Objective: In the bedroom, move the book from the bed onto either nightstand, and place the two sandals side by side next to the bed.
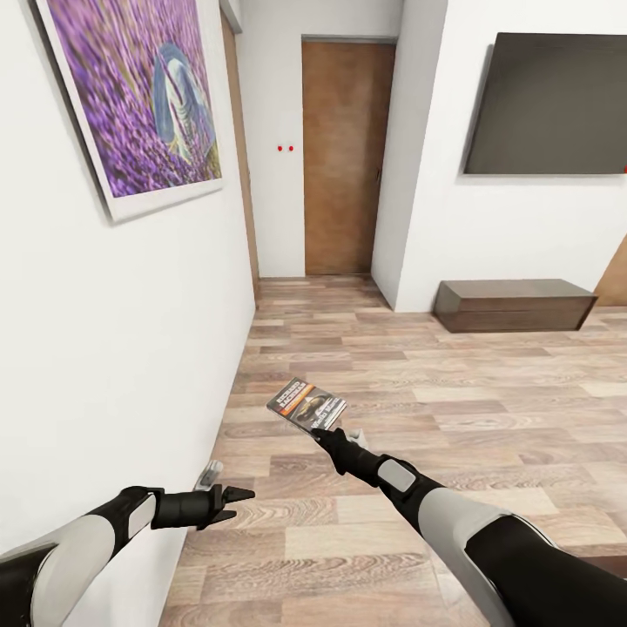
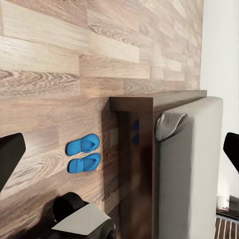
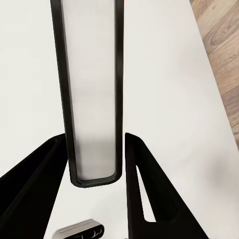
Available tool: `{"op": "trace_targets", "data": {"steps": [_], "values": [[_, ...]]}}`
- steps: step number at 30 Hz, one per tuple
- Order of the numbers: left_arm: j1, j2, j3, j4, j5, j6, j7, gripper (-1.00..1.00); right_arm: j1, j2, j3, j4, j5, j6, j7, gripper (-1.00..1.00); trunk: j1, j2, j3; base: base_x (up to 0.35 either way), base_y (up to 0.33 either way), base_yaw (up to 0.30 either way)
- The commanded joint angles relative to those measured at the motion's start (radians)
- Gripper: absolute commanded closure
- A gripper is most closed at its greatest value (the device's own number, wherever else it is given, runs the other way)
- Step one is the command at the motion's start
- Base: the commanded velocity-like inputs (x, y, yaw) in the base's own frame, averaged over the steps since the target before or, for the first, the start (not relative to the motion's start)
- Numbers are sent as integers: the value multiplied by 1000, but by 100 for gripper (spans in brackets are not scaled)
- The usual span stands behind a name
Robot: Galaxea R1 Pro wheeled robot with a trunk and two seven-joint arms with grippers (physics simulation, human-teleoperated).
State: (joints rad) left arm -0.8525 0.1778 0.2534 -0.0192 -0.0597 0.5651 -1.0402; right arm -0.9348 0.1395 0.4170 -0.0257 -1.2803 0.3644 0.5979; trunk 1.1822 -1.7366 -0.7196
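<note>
Both arms reach forward low in the head view, over pale brown wooden floor planks (image 1: pixel 488 409) beside a white wall. On the right, the right gripper (image 1: pixel 324 433) is clamped on the book (image 1: pixel 306 403), which is held up in the air above the floor, tilted, with its cover facing up: a thin paperback with a dark grey-brown cover, a picture in the middle, an orange band and white title lettering too small to read. From the right wrist view the book (image 3: pixel 92 94) is seen edge-on as a pale strip of pages inside a dark border, running away between the two black fingers (image 3: pixel 144 199), which press against its sides. On the left, the left gripper (image 1: pixel 233 503) hangs close to the wall with its two black fingers spread apart and nothing between them. The left wrist view looks onto the bed (image 2: pixel 191 164), with its off-white mattress and dark brown wooden frame, and onto the sandals (image 2: pixel 83 153): two flat bright blue ones lying side by side on the planks, near the frame, both pointing the same way.
</note>
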Motion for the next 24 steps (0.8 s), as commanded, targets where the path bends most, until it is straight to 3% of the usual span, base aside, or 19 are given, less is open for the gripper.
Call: {"op": "trace_targets", "data": {"steps": [1, 24], "values": [[0, 0, 7, -1, -6, 9, -3, -100, -1, 0, 6, 1, -11, 5, 2, 100, 0, 0, -1, 37, 0, 0], [0, 2, 7, -1, -6, 9, -3, -100, -1, 0, 6, 1, -11, 4, 2, 100, 0, 0, -1, 5, 39, 0]]}}
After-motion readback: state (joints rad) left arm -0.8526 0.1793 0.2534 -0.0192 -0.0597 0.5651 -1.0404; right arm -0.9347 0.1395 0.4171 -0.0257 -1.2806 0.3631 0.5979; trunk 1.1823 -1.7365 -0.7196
